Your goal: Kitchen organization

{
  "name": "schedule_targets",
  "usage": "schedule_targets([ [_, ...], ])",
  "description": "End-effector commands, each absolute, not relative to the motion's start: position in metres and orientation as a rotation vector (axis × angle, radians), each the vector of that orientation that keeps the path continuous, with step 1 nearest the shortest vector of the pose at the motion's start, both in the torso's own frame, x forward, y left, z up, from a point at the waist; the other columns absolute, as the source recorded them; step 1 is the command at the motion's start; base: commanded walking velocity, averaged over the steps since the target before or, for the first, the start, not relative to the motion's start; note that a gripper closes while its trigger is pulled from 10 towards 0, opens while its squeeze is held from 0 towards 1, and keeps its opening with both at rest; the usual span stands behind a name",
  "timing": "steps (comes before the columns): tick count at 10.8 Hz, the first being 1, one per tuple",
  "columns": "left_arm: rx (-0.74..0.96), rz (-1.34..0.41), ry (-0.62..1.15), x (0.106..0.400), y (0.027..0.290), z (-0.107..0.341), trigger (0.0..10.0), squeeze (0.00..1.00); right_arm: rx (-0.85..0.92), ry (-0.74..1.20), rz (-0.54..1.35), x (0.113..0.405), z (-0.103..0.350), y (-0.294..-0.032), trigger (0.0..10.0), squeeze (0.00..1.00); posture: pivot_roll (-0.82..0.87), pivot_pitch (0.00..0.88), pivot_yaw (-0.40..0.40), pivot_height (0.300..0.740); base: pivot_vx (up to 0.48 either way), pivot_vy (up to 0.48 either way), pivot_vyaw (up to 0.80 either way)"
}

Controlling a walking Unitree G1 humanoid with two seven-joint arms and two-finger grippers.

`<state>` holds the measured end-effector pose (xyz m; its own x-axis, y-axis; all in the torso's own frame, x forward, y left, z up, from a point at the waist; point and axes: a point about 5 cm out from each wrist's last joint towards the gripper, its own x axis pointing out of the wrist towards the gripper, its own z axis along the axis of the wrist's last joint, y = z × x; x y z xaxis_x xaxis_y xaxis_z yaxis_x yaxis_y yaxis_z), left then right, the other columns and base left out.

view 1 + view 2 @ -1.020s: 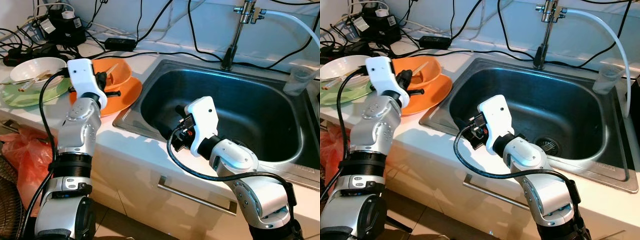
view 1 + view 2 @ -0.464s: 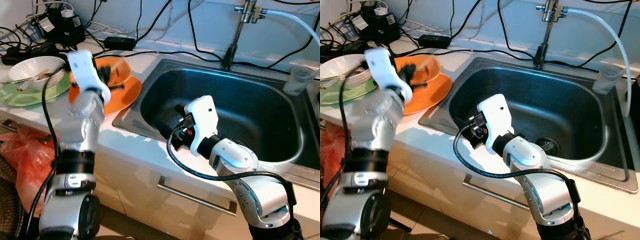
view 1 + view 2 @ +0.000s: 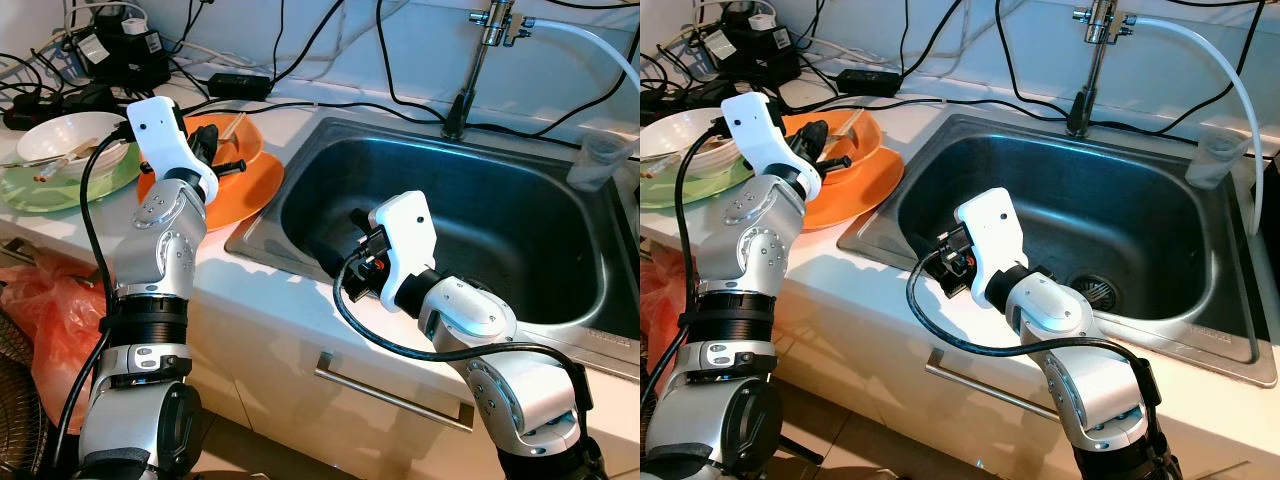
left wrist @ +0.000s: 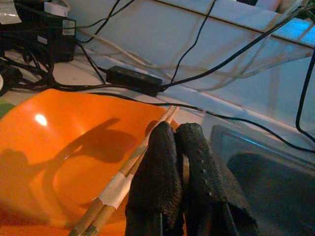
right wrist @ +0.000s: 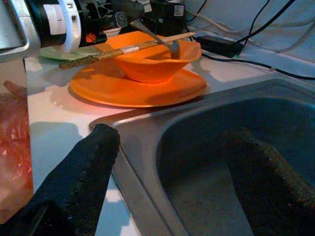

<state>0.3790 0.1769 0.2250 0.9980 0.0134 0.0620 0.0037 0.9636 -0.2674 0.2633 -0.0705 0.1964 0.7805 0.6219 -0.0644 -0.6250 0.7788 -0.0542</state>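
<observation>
Wooden chopsticks (image 4: 129, 169) lie in the orange plastic bowl (image 3: 232, 143) at my 10 o'clock; my left end effector (image 4: 183, 162), fingers together, has risen beside them. Right end effector (image 5: 167, 162) gapes apart over the steel sink (image 3: 560, 200).

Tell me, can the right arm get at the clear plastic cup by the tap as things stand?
Probably, with a long reach. The right gripper sits open at the sink's near-left rim; the plastic cup stands at the far-right corner, with nothing in the basin between.

silver jointed arms, white wrists, black cables.
</observation>
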Motion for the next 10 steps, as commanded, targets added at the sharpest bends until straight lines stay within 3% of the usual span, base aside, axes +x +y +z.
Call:
schedule_targets([
  [1, -0.277, 0.004, -0.068, 0.38, 0.176, 0.229, 10.0, 0.0, -0.08, 0.026, 0.678, 0.264, 0.2, -0.07, 10.0, 0.0, -0.07, 0.0, 0.016, 0.74, 0.0, 0.0, 0.0],
  [10, -0.127, 0.02, 0.012, 0.376, 0.182, 0.192, 10.0, 0.0, -0.08, 0.03, 0.673, 0.264, 0.199, -0.07, 10.0, 0.0, -0.07, 0.0, 0.015, 0.74, 0.0, 0.0, 0.0],
])
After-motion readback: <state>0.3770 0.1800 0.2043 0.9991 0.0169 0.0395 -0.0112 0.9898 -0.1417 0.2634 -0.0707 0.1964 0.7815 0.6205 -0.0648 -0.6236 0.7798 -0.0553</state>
